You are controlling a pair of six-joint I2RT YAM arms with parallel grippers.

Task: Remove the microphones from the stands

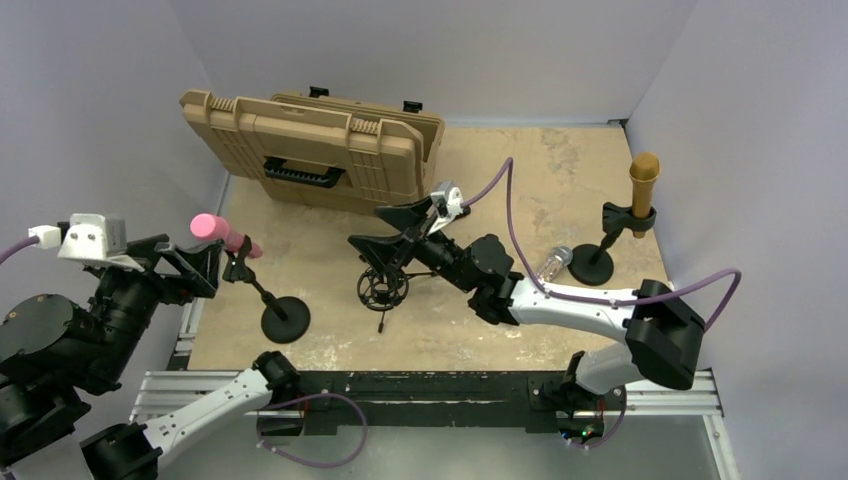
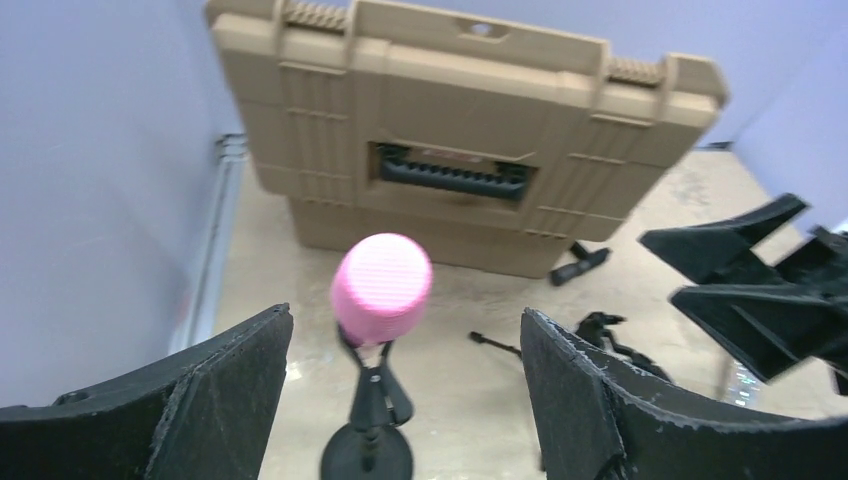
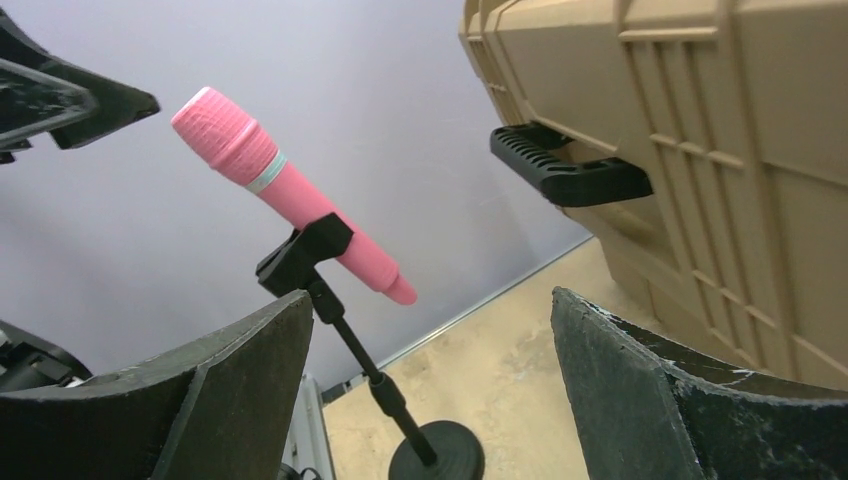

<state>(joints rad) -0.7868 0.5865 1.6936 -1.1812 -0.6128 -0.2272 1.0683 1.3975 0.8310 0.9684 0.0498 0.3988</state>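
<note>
A pink microphone sits tilted in the clip of a black stand at the table's left. My left gripper is open and empty just left of its head. In the left wrist view the pink head lies ahead between the spread fingers, untouched. My right gripper is open and empty at mid-table, pointing left at the stand. In the right wrist view the microphone and the stand's clip show well ahead. A second, gold microphone stands upright in its own stand at the right.
A tan hard case leans at the back left. A small black tripod lies under the right arm. A clear bottle-like item lies near the right stand's base. Walls close the left, back and right sides.
</note>
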